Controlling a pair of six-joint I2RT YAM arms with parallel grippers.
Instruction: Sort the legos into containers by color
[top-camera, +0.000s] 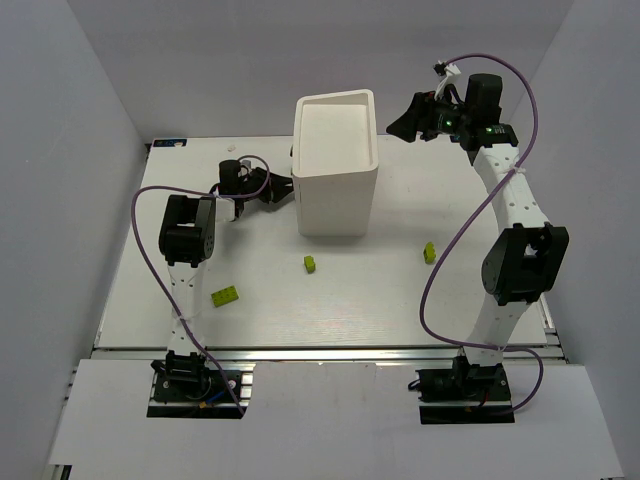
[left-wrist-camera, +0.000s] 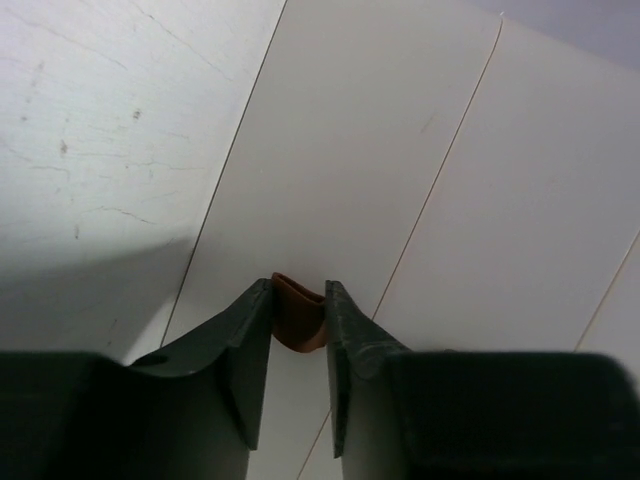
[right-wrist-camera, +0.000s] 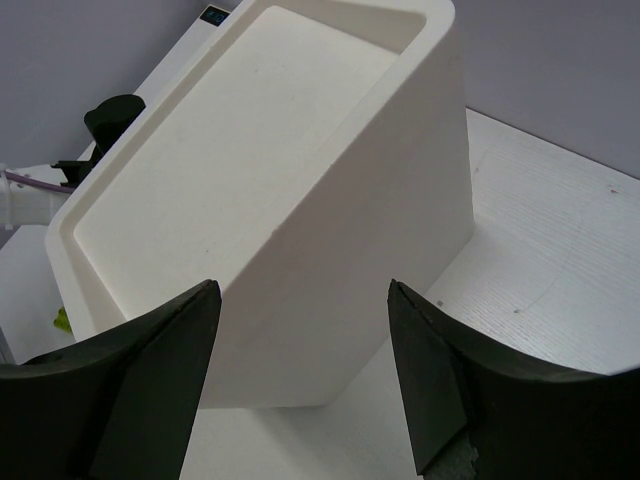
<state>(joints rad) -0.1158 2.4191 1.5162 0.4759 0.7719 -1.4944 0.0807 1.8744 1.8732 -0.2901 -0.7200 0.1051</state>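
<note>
The tall white cabinet (top-camera: 336, 165) stands at the table's back middle, its drawers facing left. In the left wrist view my left gripper (left-wrist-camera: 298, 290) is pressed against a white drawer front (left-wrist-camera: 360, 150), its two fingers closed on either side of the small reddish-brown knob (left-wrist-camera: 299, 318). From above, the left gripper (top-camera: 283, 187) touches the cabinet's left face. My right gripper (top-camera: 405, 122) hovers open above and to the right of the cabinet (right-wrist-camera: 260, 200), holding nothing. Three lime legos lie on the table: one at the left (top-camera: 225, 295), one in the middle (top-camera: 311, 264), one at the right (top-camera: 429, 253).
A purple cable loops beside each arm. Grey walls close in the table on the left, back and right. A lime lego (right-wrist-camera: 62, 320) peeks past the cabinet's lower left corner in the right wrist view.
</note>
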